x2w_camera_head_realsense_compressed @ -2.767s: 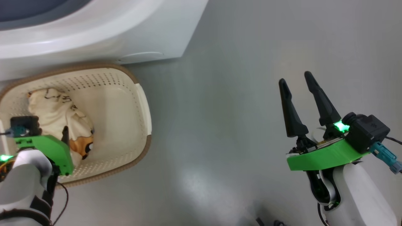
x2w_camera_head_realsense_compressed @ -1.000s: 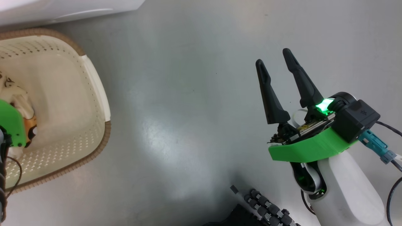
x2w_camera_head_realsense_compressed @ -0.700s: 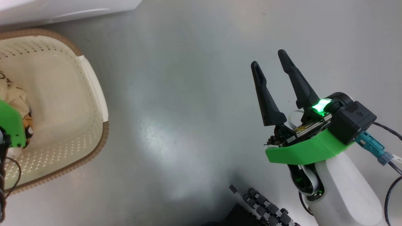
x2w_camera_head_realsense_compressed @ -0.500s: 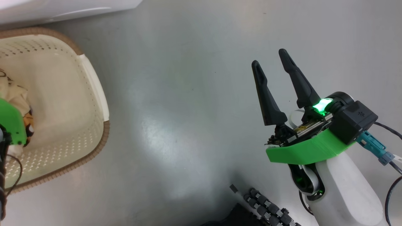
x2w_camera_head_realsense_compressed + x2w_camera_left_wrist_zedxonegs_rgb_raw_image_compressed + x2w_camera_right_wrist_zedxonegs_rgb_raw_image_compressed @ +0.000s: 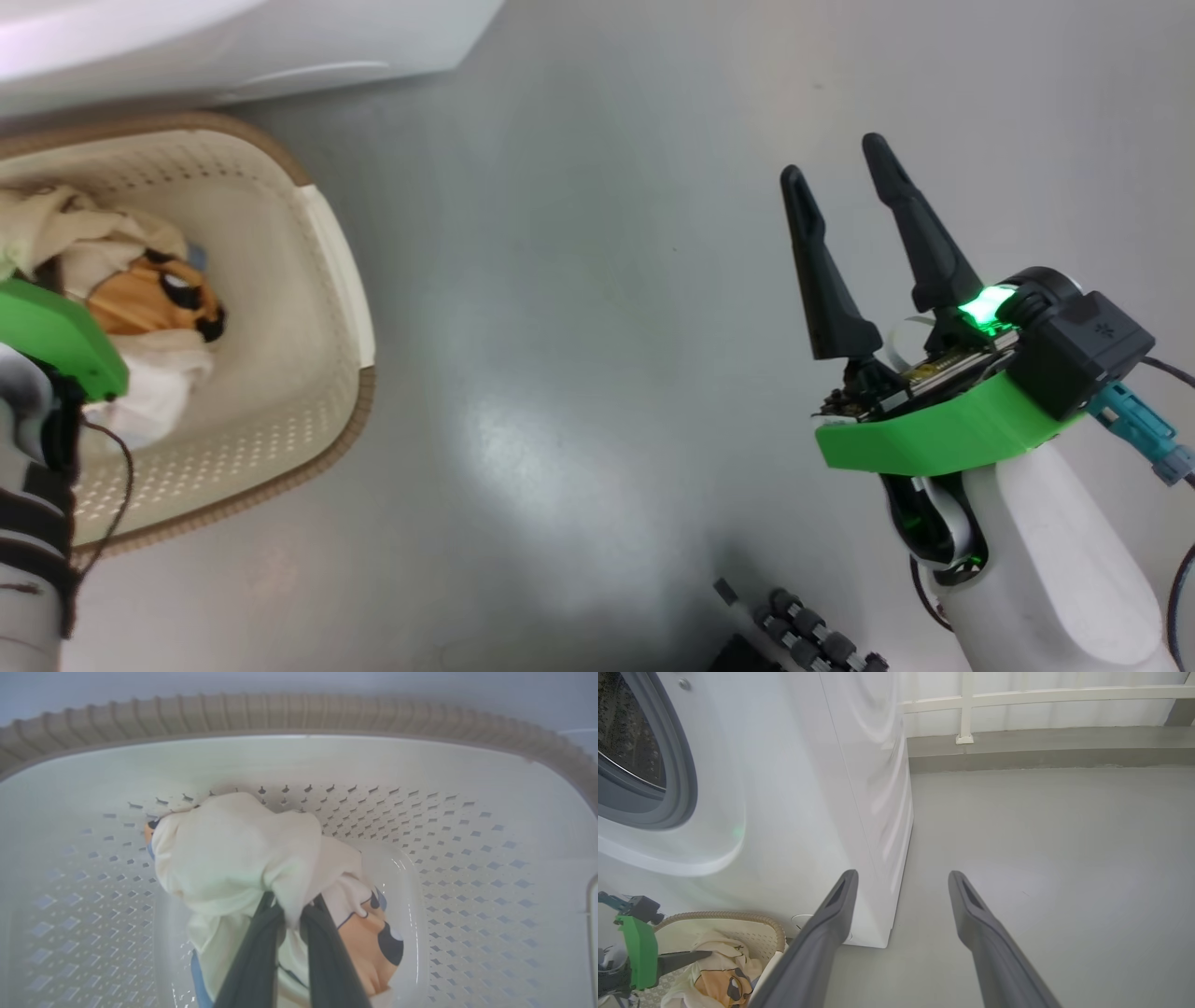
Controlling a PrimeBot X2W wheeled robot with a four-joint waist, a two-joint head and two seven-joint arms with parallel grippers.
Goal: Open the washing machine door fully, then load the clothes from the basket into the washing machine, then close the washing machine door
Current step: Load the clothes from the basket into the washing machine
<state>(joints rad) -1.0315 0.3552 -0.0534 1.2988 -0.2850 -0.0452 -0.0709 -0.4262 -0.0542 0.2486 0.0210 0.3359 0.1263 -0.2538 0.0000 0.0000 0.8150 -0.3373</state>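
Note:
The cream basket (image 5: 322, 280) stands on the floor against the white washing machine (image 5: 794, 788). In it lie the clothes: a cream garment (image 5: 233, 854) with an orange cartoon print (image 5: 149, 299), and a light blue edge (image 5: 197, 977) under it. My left gripper (image 5: 294, 903) is shut on a bunched fold of the cream garment, down inside the basket. From the head, its green wrist mount (image 5: 56, 336) covers the fingers. My right gripper (image 5: 840, 159) hangs open over bare floor, holding nothing. The machine's drum opening (image 5: 630, 751) with its grey gasket shows. The door is out of view.
Grey floor (image 5: 579, 280) spreads to the right of the basket and machine. A low concrete kerb and white railing (image 5: 1017, 728) run along the far side. Part of my wheeled base (image 5: 803, 639) shows at the bottom of the head view.
The head camera has shifted, bringing more of the basket and machine into view. The cream garment is now bunched and turned in my left gripper, orange print up. The right gripper stays open.

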